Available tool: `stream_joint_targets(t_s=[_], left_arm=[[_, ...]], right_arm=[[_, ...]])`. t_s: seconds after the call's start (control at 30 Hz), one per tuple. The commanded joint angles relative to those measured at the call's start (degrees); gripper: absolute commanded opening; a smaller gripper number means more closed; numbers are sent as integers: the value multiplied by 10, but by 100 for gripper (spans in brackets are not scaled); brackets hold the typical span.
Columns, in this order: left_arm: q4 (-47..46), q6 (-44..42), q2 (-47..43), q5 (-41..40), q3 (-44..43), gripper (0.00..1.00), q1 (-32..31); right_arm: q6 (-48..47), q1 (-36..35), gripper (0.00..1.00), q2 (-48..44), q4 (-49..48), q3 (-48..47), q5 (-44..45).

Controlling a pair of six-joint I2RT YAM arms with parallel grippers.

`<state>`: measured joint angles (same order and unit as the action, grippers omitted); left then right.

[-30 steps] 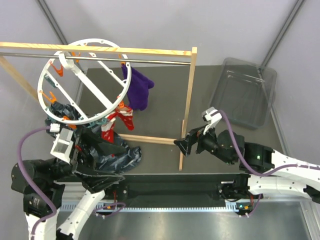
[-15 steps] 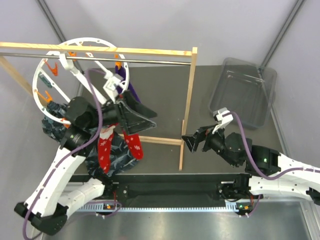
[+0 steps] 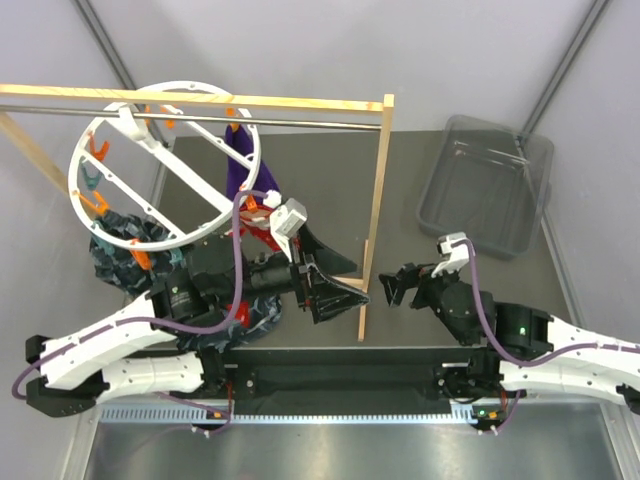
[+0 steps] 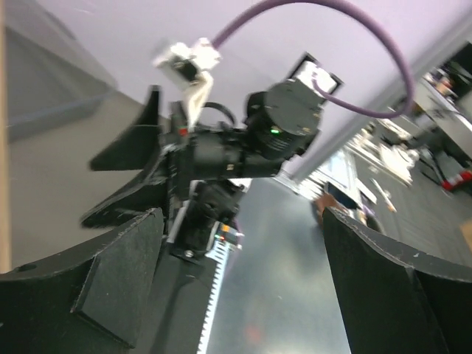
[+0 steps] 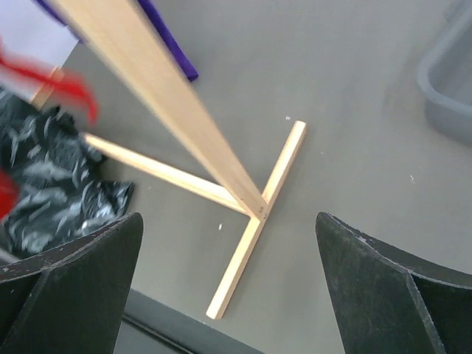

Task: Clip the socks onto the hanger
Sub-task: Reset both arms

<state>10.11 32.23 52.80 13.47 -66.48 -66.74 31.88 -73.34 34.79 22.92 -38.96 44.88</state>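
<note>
One round white plastic hanger [image 3: 172, 83] with orange clips hangs on the metal rail [image 3: 300, 122] of the wooden rack [image 3: 378, 200]. One purple sock [image 3: 238, 165] dangles from its rim. A red sock [image 3: 255, 218] is partly hidden behind the left arm, above crumpled dark patterned fabric [image 3: 115, 250]. One clear plastic bin [image 3: 485, 185] sits far right. The left gripper [image 3: 345, 280] and right gripper [image 3: 392, 283] face each other by the rack post, both spread and empty.

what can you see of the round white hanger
The hanger is a large white plastic ring with curved cross bars and small orange clips around its rim. It hangs tilted from the rack's metal rail. A purple sock dangles from its right side, and dark fabric lies below its lower rim.
</note>
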Motion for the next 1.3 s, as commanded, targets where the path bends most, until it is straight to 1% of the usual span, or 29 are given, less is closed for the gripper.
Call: stream_joint_targets(t_s=[0.0,0.03,0.07,0.1,0.13,0.17,0.2,0.23,0.27,0.3,0.33,0.37,0.4,0.47,0.53,0.6,0.7,0.73,0.83,0.9,1.07,1.27], left_arm=[[-40,-15,-25,-129,48,92,-15],[-95,-10,-33,-156,91,92,-16],[-127,-6,-52,-172,114,92,-18],[-145,-10,-59,-197,134,93,-28],[-155,-22,-62,-252,156,93,-37],[-156,-36,-58,-291,160,94,-51],[-156,-70,-52,-322,163,95,-85],[-158,-86,-44,-354,166,96,-102],[-165,-102,-24,-415,167,97,-120],[-170,-138,-12,-438,168,97,-154],[-174,-157,-2,-468,172,98,-171],[-196,-191,12,-522,178,99,-189],[-211,-209,16,-547,187,99,-219],[-242,-240,24,-573,220,99,-239],[-270,-242,23,-564,246,99,-248],[-280,-233,22,-530,263,99,-248],[-261,-206,14,-514,293,99,-248],[-240,-195,-1,-506,302,99,-248],[-244,-183,-35,-472,350,99,-248],[-243,-159,-47,-463,382,99,-248],[-214,-93,-90,-439,429,98,-248],[-190,-56,-175,-431,474,98,-248]], right_arm=[[64,3,100,-19,19,18,63],[81,4,100,-23,28,25,75],[94,3,100,-30,35,34,82],[109,3,100,-33,33,55,89],[115,3,100,-37,28,66,90],[123,3,100,-44,20,84,92],[129,3,100,-45,9,92,92],[129,3,100,-48,-1,103,88],[129,3,100,-53,-15,120,86],[119,3,100,-56,-47,128,80],[112,3,100,-60,-67,136,68],[101,3,100,-67,-84,153,62],[95,4,100,-71,-114,161,48],[73,3,100,-79,-141,182,33],[72,3,100,-84,-166,192,16],[81,3,100,-92,-175,206,13],[98,3,100,-102,-165,215,28],[102,3,100,-103,-150,214,32],[119,4,100,-97,-129,206,46],[121,4,100,-84,-128,203,40],[128,3,100,-53,-148,209,23],[144,3,100,-60,-189,243,6]])
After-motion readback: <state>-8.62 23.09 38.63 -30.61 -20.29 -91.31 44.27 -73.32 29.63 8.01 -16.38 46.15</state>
